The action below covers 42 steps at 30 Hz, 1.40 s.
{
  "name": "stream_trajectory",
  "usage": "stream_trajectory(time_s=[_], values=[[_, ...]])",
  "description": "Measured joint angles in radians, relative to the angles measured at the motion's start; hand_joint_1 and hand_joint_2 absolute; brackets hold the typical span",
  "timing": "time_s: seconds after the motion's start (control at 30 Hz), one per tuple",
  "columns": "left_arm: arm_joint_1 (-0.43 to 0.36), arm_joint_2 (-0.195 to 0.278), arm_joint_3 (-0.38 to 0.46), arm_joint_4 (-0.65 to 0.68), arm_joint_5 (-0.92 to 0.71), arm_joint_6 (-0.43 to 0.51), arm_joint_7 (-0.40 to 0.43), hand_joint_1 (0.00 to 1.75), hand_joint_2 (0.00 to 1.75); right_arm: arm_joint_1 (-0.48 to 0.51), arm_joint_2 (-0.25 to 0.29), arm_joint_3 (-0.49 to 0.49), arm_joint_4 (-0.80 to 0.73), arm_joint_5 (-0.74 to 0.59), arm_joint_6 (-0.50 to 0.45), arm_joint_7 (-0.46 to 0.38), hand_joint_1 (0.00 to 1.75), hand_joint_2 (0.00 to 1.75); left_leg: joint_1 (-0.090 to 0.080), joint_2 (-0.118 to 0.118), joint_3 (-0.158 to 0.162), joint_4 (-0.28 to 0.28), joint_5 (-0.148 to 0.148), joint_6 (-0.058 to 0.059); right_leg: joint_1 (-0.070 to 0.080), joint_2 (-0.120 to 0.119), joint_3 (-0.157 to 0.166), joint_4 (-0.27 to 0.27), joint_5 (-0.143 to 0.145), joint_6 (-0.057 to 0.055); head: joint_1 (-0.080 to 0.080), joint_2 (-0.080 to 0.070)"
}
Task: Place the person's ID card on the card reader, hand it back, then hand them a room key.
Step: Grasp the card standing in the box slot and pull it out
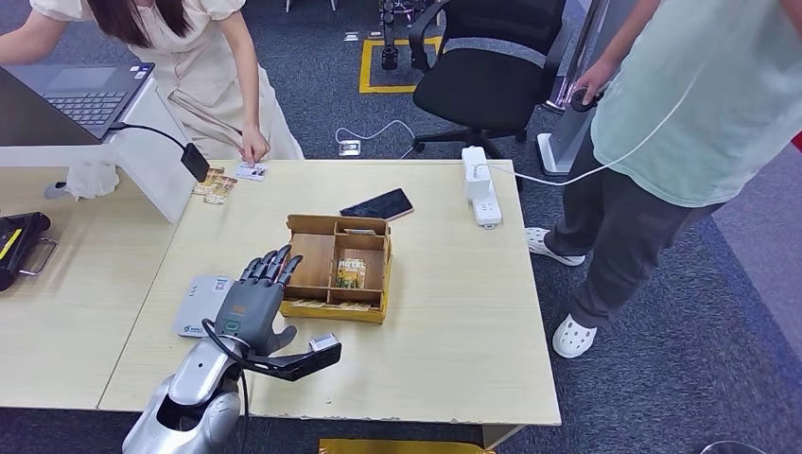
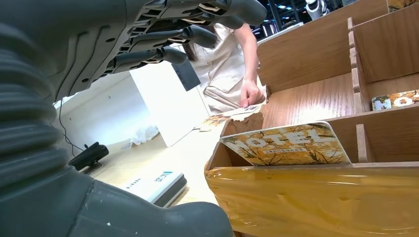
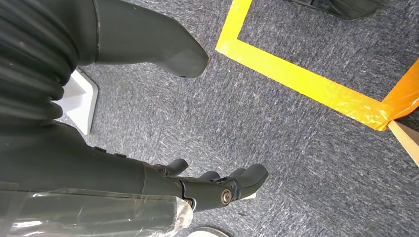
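My left hand [image 1: 253, 305] open, empty, fingers spread, reaching to wooden tray's [image 1: 315, 306] near edge, likely for a room key [image 2: 286, 144] | card reader [image 1: 200, 305] just beside it | ID card [image 1: 250, 171] well ahead, under person's hand [image 1: 252, 147] | right hand [image 3: 212, 187] empty, fingers loosely curled, hanging over floor

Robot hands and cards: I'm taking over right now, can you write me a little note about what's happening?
Left hand: open, holding nothing, fingers apart, at the near-left edge of the wooden tray.
Right hand: holding nothing, hanging over the carpet.
Things: the person's hand rests on a small card at the table's far edge; whether it is the ID I cannot tell. Card reader lies left of the tray with no card on it. Hotel key cards sit in the tray.
Done: nothing that I can see.
Left: card to reader, hand it back, hand over a room key.
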Motion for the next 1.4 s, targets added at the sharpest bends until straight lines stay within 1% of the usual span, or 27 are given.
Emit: stream_trajectory(time_s=[0.27,0.43,0.63,0.8,1.07,1.4], values=[[0.000,0.002,0.000,0.000,0.012,-0.006,-0.009,0.00,1.75,0.000,0.000,0.000,0.000,0.001,0.000,0.000,0.00,1.75,0.000,0.000,0.000,0.000,0.000,0.000,0.000,0.000,0.000,0.000,0.000,0.000,0.000,0.000],[0.000,0.022,0.000,0.004,0.074,-0.016,-0.053,0.00,1.75,0.000,0.000,0.000,0.000,0.013,0.001,0.000,0.00,1.75,0.000,0.000,0.000,0.000,0.000,0.000,0.000,0.000,0.000,0.000,0.000,0.000,0.000,0.000],[-0.001,0.039,-0.002,0.004,0.097,-0.017,-0.065,0.00,1.75,-0.001,0.000,0.000,0.000,0.014,0.001,0.000,0.00,1.75,0.000,0.000,0.000,0.000,0.000,0.000,0.000,0.000,0.000,0.000,0.000,0.000,0.000,0.000],[-0.001,0.051,-0.021,0.007,0.108,-0.039,-0.084,0.00,1.75,-0.002,0.000,0.000,0.000,0.014,0.002,-0.004,0.00,1.75,0.000,0.000,0.000,0.000,0.000,0.000,0.000,0.000,0.000,0.000,0.000,0.000,0.000,0.000],[-0.005,0.076,-0.051,0.014,0.128,-0.030,-0.083,0.00,1.75,-0.003,0.000,0.000,0.000,0.014,0.002,-0.005,0.00,1.75,0.000,0.000,0.000,0.000,0.000,0.000,0.000,0.000,0.000,0.000,0.000,0.000,0.000,0.000],[-0.006,0.082,-0.059,0.017,0.134,-0.030,-0.077,0.00,1.75,-0.004,0.000,0.000,0.000,0.014,0.002,-0.005,0.00,1.75,0.000,0.000,0.000,0.000,0.000,0.000,0.000,0.000,0.000,0.000,0.000,0.000,0.000,0.000]])
